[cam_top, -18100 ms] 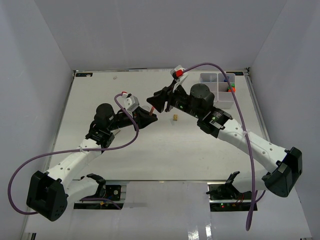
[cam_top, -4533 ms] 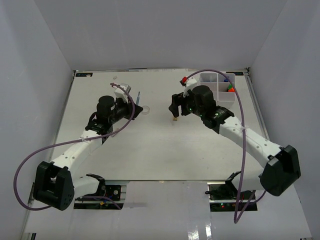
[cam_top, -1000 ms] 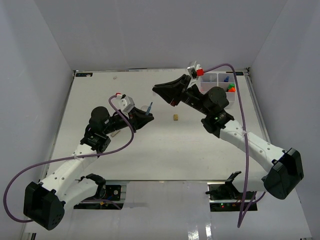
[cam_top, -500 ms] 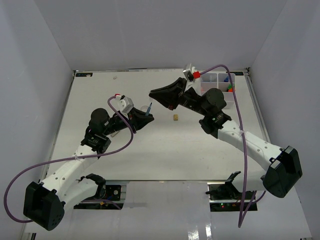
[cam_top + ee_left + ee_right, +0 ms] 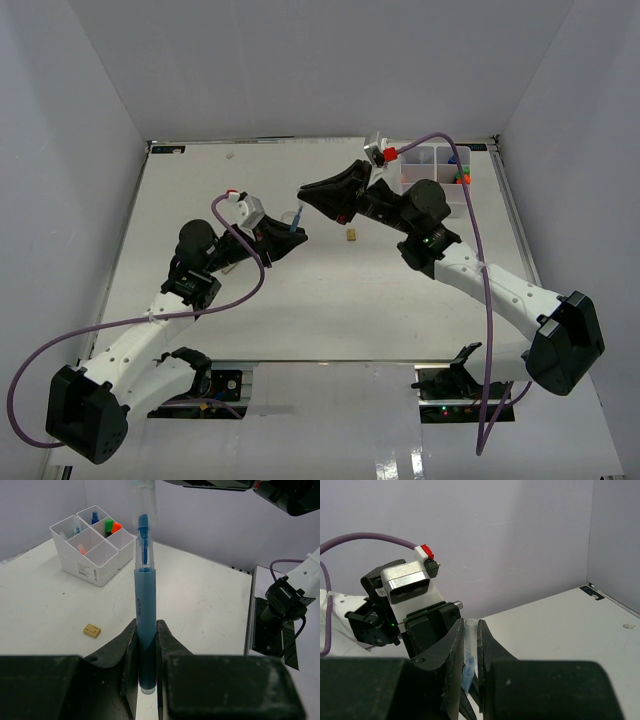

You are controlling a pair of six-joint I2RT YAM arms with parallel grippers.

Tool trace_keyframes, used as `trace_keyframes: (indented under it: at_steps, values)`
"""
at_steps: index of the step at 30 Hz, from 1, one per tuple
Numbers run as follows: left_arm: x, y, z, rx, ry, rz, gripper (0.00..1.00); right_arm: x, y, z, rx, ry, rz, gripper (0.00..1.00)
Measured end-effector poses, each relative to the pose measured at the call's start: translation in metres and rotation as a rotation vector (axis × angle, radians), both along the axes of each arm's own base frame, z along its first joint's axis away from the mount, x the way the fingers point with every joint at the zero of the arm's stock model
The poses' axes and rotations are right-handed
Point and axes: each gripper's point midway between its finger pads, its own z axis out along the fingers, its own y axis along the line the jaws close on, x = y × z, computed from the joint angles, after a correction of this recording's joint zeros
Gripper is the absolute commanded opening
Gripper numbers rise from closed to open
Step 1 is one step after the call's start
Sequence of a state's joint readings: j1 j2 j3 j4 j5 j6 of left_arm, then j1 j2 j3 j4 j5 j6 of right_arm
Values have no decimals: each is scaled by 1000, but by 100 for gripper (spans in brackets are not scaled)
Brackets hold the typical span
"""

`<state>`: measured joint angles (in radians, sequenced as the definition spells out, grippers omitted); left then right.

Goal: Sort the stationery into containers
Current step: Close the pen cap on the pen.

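My left gripper (image 5: 287,237) is shut on a blue pen (image 5: 144,630) and holds it upright above the table; the pen also shows in the top view (image 5: 298,216). My right gripper (image 5: 306,190) is shut on the pen's clear cap (image 5: 470,637), held right over the pen's tip (image 5: 466,672). The cap shows at the top of the left wrist view (image 5: 142,495). A white divided container (image 5: 440,170) at the far right holds green and orange-capped markers and blue items (image 5: 106,526). A small tan block (image 5: 352,234) lies on the table. Only one container shows.
The table (image 5: 330,300) is white, with grey walls on three sides. A small faint mark (image 5: 230,155) lies near the far edge. Purple cables (image 5: 480,240) trail from both wrists. The left gripper's camera housing (image 5: 407,582) fills the left of the right wrist view.
My right gripper has moved a little left, bringing the clear cap onto the pen's tip. My left gripper has held the pen nearly still.
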<state>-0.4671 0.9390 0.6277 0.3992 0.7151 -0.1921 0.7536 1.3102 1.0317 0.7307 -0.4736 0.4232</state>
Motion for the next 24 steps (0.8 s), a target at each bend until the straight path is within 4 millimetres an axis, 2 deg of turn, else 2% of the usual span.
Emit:
trace_keyframes:
  at_steps: [10, 19, 24]
  values:
    - [-3, -1, 1, -23, -18, -18, 1, -5, 3, -8, 6, 21, 20, 12]
    - [-4, -4, 11, -71, -70, -36, 2, -11, 4, -1, 45, 10, 39, 13]
    - [-2, -6, 14, -84, -77, -42, 2, -11, 3, 1, 53, 2, 36, 19]
